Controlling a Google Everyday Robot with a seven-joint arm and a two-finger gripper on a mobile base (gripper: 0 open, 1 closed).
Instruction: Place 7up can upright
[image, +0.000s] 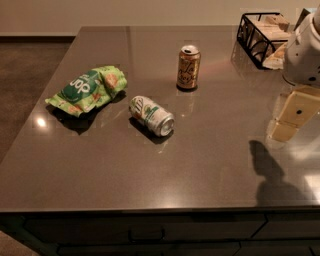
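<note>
The 7up can (151, 115) lies on its side near the middle of the grey countertop (200, 160), its shiny end facing front right. My gripper (291, 119) hangs at the right edge of the view, above the counter and well to the right of the can, with nothing seen in it. Its cream-coloured fingers (296, 111) point down toward the counter, and its shadow falls on the surface below.
A gold-brown can (188, 67) stands upright behind the 7up can. A green snack bag (89, 90) lies to the left. A black wire basket (262, 35) with paper items sits at the back right corner. The counter's front edge runs along the bottom.
</note>
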